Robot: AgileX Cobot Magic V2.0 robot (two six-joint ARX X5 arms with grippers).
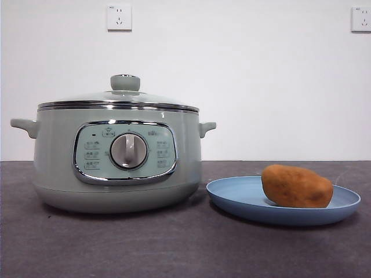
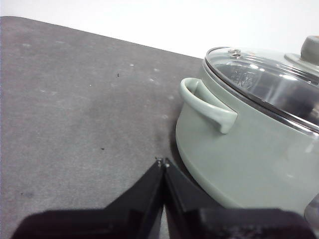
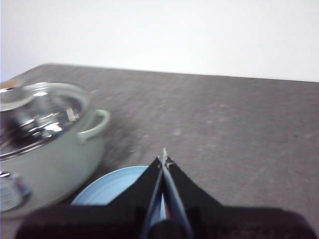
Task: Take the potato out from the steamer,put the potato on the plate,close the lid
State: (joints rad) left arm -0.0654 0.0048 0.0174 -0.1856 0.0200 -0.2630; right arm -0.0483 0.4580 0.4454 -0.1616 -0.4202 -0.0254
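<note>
While both end effectors [image 2: 163, 162] [image 3: 163, 157] closed | one potato [image 1: 297, 186] on one plate [image 1: 232, 197] | lid [image 1: 119, 97] on

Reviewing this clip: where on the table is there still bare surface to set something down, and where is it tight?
Bare table runs along the whole front, before the steamer and plate. More lies open beyond the steamer's outer handle, beside the shut left gripper. It is tight where the plate nearly meets the steamer. The potato fills the plate's far half. The lid is on.

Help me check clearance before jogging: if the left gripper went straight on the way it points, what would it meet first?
Probably bare table. The left gripper, jaws shut, points past the steamer, whose handle lies just beside that line; depth is unclear.
</note>
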